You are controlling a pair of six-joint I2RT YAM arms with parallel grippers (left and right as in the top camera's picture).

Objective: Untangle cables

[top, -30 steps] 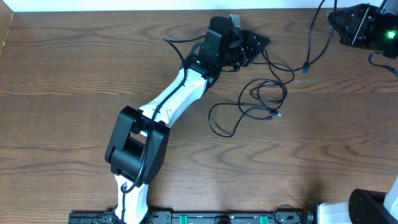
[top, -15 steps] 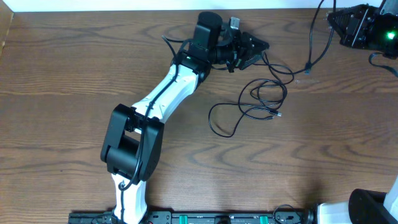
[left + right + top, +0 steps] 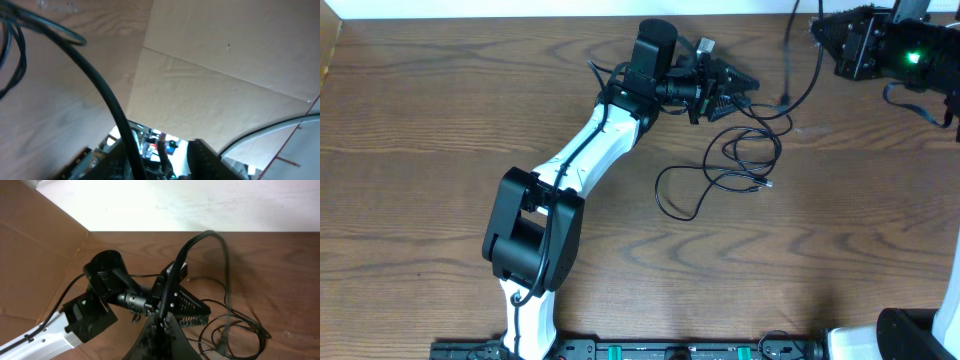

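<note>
Thin black cables point(image 3: 745, 150) lie in loose loops on the wooden table, with a small plug point(image 3: 767, 184) at one end. My left gripper point(image 3: 738, 84) hovers well above their upper end. Its jaws stand apart, and a black cable point(image 3: 107, 102) runs through the gap between them in the left wrist view. My right gripper point(image 3: 820, 32) is at the top right, shut on a black cable point(image 3: 786, 75) that hangs down toward the loops. In the right wrist view this cable point(image 3: 200, 237) arches up from my right gripper point(image 3: 161, 322) and drops beside the left gripper point(image 3: 195, 307).
The left arm point(image 3: 590, 150) lies diagonally across the table from the front edge. A cardboard wall point(image 3: 225, 75) stands at the table's side. A rail with connectors point(image 3: 650, 350) runs along the front edge.
The right gripper has moved left with its cable. The left gripper has shifted a little toward the front edge and turned, and its jaws have narrowed slightly.
</note>
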